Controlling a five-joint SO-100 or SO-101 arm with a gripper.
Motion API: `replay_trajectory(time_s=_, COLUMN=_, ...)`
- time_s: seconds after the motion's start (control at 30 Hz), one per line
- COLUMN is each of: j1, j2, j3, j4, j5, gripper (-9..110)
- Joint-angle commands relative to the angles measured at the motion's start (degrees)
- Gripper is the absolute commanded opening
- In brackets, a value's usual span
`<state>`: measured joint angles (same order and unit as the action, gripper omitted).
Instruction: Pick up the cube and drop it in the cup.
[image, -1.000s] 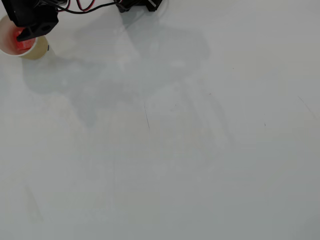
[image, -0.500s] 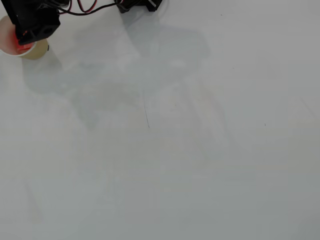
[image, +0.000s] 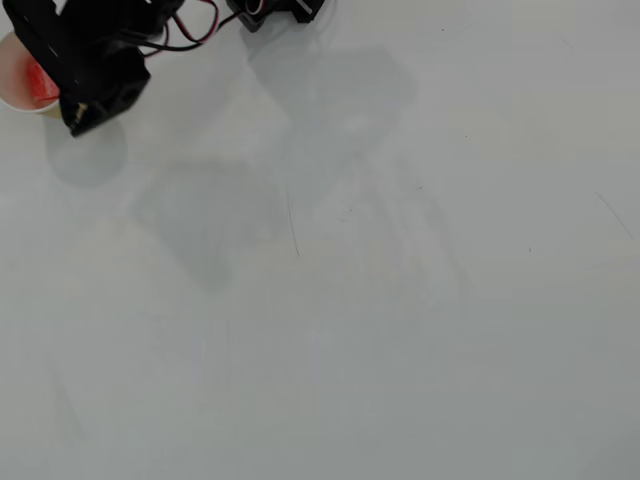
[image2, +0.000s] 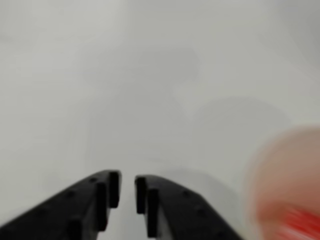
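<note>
Hovering beside the cup (image: 14, 92), fingers (image2: 106, 192) near-closed (cube (image: 40, 84) inside)

cube (image: 40, 86) in cup (image: 12, 97), gripper (image2: 126, 192) just right in overhead view

From my remote seat, the overhead view shows the arm has swung off the cup (image: 14, 82): a second ago its black head sat over the cup's mouth, and now it lies to the right and lower in frame, covering the cup's right side instead. More of the cube (image: 40, 88) shows as a red patch inside the cup's white interior. The arm's shadow on the counter (image: 400, 300) has slid down and right with it. In the wrist view the gripper (image2: 125, 192) holds nothing, fingers (image2: 107, 192) a narrow gap apart, the cup a blur at lower right.
</note>
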<state>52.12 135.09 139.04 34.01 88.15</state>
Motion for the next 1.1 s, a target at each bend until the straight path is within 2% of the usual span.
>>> replay_trajectory(time_s=0.0, j1=-6.6, j2=5.0, j3=-5.9, j4=-1.1, j5=-0.5, gripper=0)
replay_trajectory(time_s=0.53, j1=-31.1, j2=21.6, j3=14.8, j4=-0.2, j5=-0.5, gripper=0)
replay_trajectory(time_s=1.07, j1=-47.1, j2=38.5, j3=32.5, j4=4.7, j5=-0.5, gripper=0)
